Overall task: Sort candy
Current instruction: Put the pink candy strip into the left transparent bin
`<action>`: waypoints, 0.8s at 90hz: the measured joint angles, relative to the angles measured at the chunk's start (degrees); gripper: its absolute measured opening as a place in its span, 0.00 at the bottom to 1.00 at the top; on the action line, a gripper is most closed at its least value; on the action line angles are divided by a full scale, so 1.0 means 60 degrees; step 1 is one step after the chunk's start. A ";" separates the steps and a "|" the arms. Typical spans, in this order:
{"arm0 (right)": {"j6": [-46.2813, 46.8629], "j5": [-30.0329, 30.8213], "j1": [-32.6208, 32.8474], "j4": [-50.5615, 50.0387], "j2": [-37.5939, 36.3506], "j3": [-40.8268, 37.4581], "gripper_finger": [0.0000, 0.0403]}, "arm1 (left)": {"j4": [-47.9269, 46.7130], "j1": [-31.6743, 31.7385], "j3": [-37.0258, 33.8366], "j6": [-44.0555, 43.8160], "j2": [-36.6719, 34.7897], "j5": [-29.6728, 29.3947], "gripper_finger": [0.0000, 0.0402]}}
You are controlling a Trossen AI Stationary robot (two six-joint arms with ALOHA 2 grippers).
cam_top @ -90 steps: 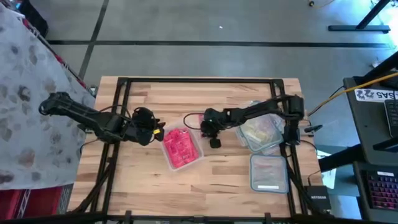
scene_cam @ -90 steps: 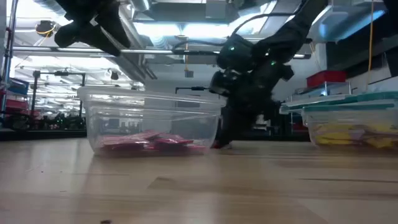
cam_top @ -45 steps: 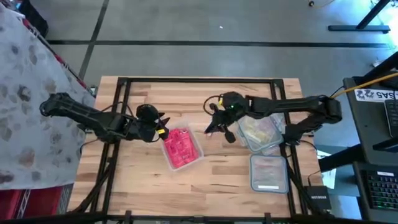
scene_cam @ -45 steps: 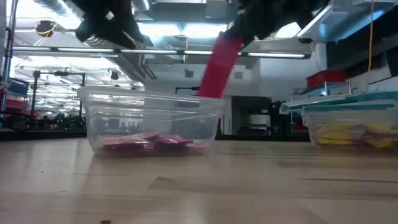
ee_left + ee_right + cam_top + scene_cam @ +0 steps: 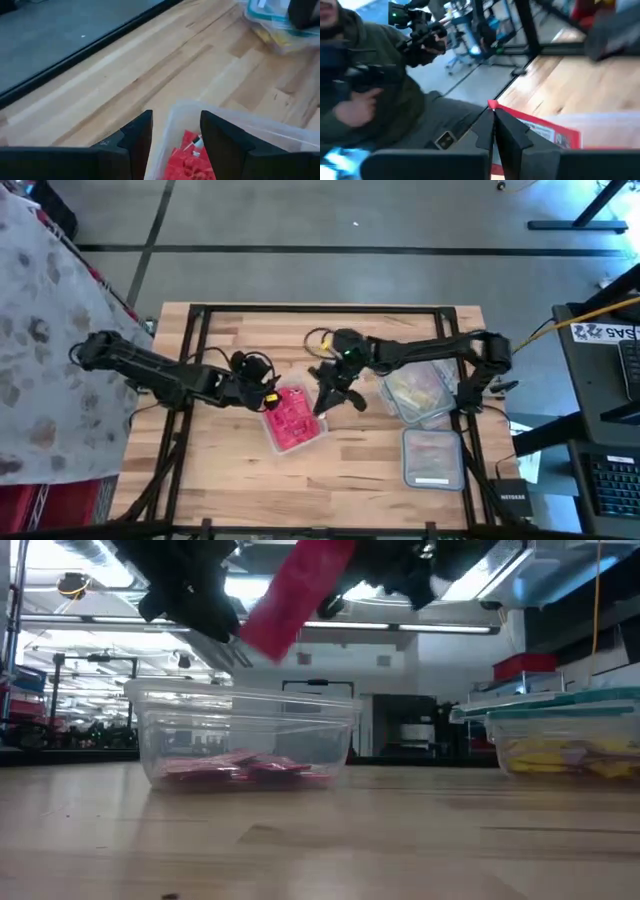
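Since a moment ago, the right gripper [image 5: 322,402] has carried its red candy [image 5: 295,592] sideways, over the edge of the clear tub [image 5: 318,420]. Its fingers [image 5: 495,131] are pinched tight on one end of the wrapper. The candy looks light, thin and bendy, probably slippery, so holding an end works. It is long, flat and red. The left gripper [image 5: 172,137] waits, fingers apart, at the tub's other side, above more red candy [image 5: 290,418].
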 joint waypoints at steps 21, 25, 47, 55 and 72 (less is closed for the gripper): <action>0.1715 -0.1899 -0.0024 -0.0044 0.2362 0.1840 0.00 | -0.0014 -0.0062 0.0000 -0.0013 -0.0027 -0.0013 0.38; 0.1954 -0.1977 -0.0082 -0.0097 0.2812 0.2145 0.00 | -0.0001 -0.0062 0.0000 -0.0018 -0.0031 -0.0016 0.38; 0.3105 -0.1992 -0.0698 -0.0159 0.4443 0.3181 0.00 | -0.0118 -0.0188 0.0000 0.0009 -0.0031 0.0102 0.38; 0.3070 -0.1736 -0.0890 -0.0317 0.4583 0.3185 0.00 | -0.0430 -0.0316 0.0000 -0.0124 -0.0076 0.0109 0.38; 0.2860 -0.1037 -0.1248 -0.0325 0.4586 0.3236 0.08 | -0.0784 -0.0506 0.0000 -0.0658 -0.0362 0.0083 0.38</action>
